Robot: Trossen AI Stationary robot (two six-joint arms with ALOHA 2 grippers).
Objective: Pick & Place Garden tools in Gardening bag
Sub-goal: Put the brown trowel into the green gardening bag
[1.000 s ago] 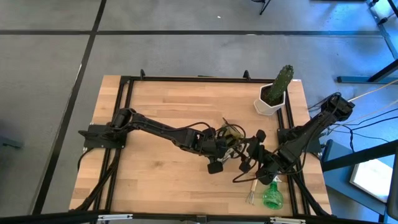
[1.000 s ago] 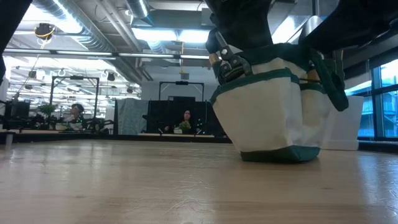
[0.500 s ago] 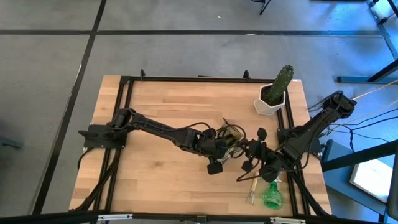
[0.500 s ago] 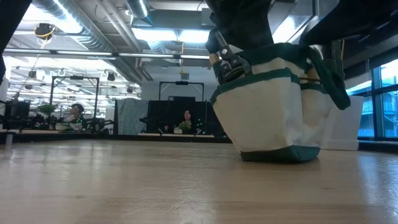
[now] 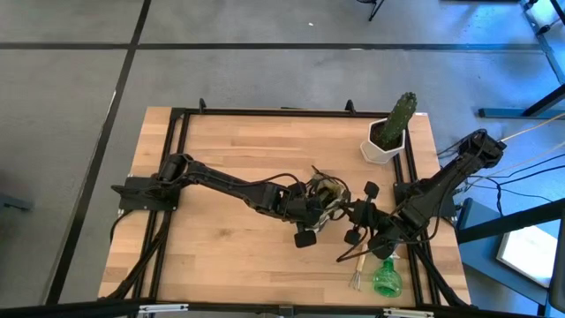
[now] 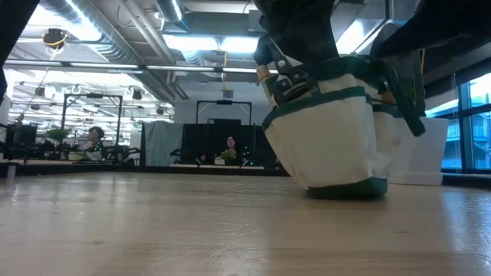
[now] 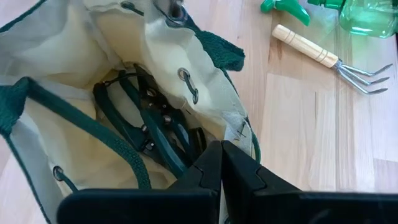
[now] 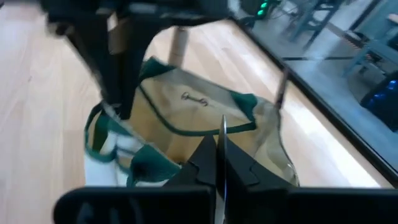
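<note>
The gardening bag, beige with green trim, stands open on the table between both arms. Black and green-handled pruners lie inside it. My left gripper is shut at the bag's rim on the left side. My right gripper is shut at the rim on the right side. A wooden-handled hand fork and a green spray bottle lie flat on the table near its front edge, to the right of the bag. My left gripper pinches the bag's green-trimmed rim between its two fingers, slanting down from the table's left. The bag stands with its base on the table, mouth held open. My right gripper meets the opposite rim with shut fingers, slanting slightly down from the table's right. The fingers hide how much cloth lies between them. The bag leans a little in the hold.
A cactus in a white pot stands at the far right of the table. A black frame runs around the tabletop. Bare wood lies on the near left. People sit at desks in the room behind.
My right gripper has rolled a little and shut at the bag's rim. The bag has tipped and turned slightly: in the low view its base shows narrower and its body leans. My left gripper has kept its hold.
</note>
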